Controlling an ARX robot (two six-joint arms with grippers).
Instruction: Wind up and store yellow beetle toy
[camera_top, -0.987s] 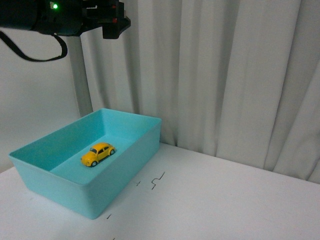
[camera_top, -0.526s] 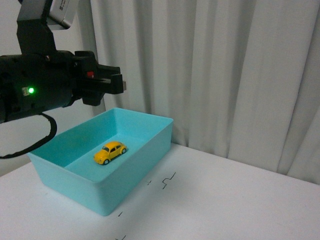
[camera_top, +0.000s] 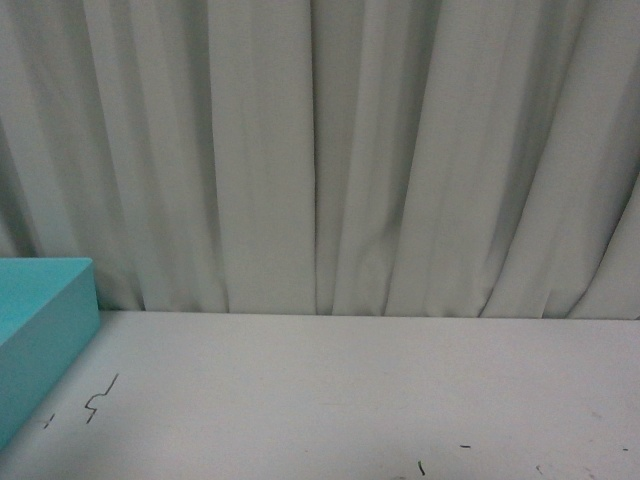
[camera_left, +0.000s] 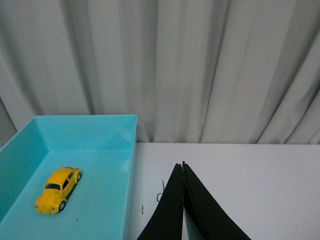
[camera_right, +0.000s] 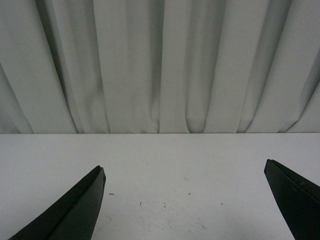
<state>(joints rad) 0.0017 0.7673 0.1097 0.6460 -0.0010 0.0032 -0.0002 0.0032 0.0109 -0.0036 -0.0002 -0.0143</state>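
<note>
The white table (camera_top: 350, 390) offered open passage across its width. The teal bin (camera_left: 85, 134) walled off the left end; its top was open, with floor room around the yellow beetle toy (camera_left: 57, 189). The curtain (camera_top: 320, 150) apparently closed the far edge.

Toy: yellow beetle toy (camera_left: 58, 189), glossy, dark windows.
Pose: I see it upright on its wheels.
Place: on the floor of the teal bin (camera_left: 131, 170), clear of its walls.

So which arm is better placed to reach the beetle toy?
Left, probably. Its wrist view shows the yellow beetle toy in the teal bin, near the shut left gripper; the open right gripper faces only table and curtain.
</note>
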